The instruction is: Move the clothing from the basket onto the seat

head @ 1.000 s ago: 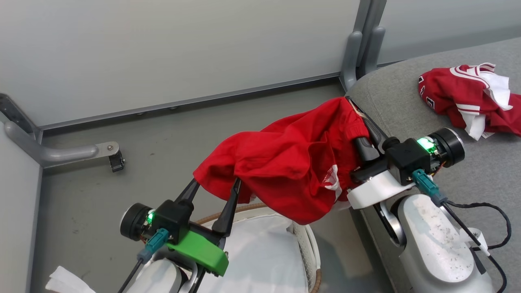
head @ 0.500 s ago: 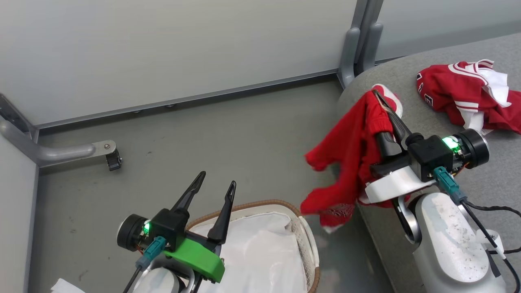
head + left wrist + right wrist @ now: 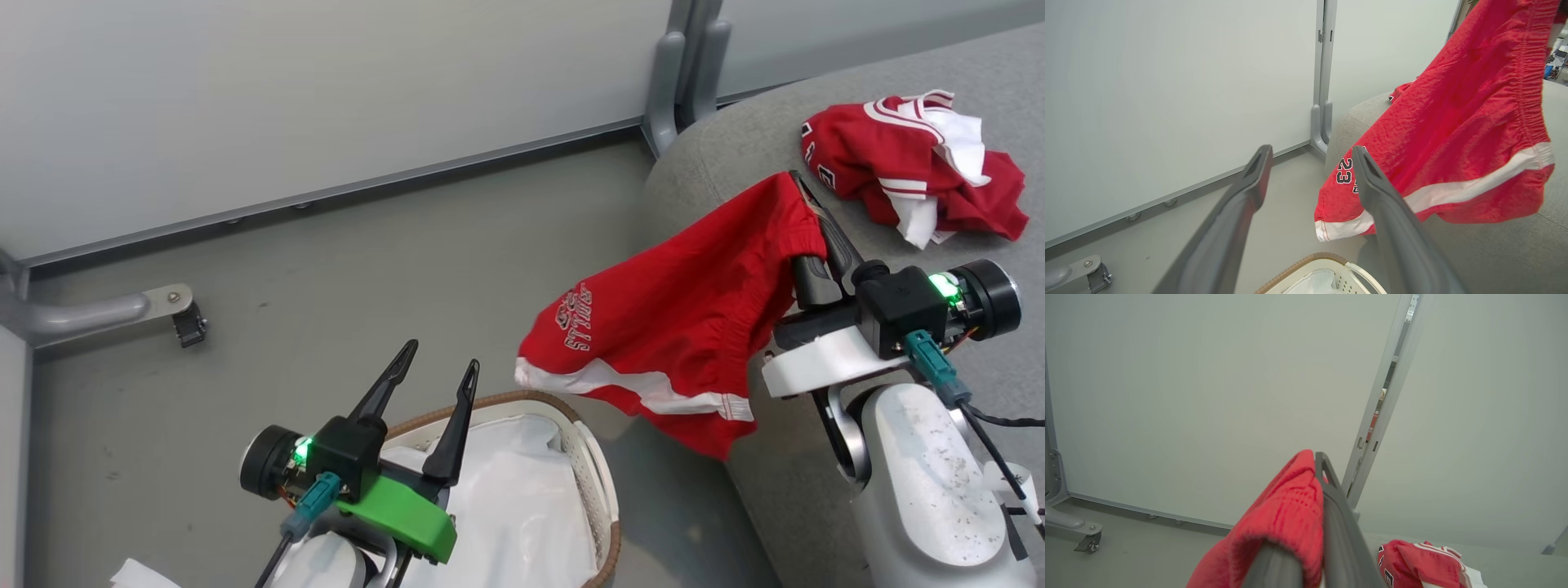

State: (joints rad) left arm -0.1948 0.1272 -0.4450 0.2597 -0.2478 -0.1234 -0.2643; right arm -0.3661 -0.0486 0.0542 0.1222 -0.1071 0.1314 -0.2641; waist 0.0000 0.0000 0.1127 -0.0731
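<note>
Shorts (image 3: 678,327) dangling (right jaws clamped), beside seat (image 3: 718,155)

left gripper (image 3: 441,355) fingers spread apart; right gripper (image 3: 797,181) fingers pinched together

I'm driving this remotely and it looks like a partitioned lab test bay rather than a home: pale wall panels (image 3: 326,98), grey metal posts (image 3: 665,90), a castor foot (image 3: 175,306) on bare grey floor (image 3: 392,310), plus one grey seat (image 3: 718,155).

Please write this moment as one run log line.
right gripper: jaws shut on red shorts, hanging by seat edge | left gripper: jaws open, empty, near basket | second garment: on seat
</note>
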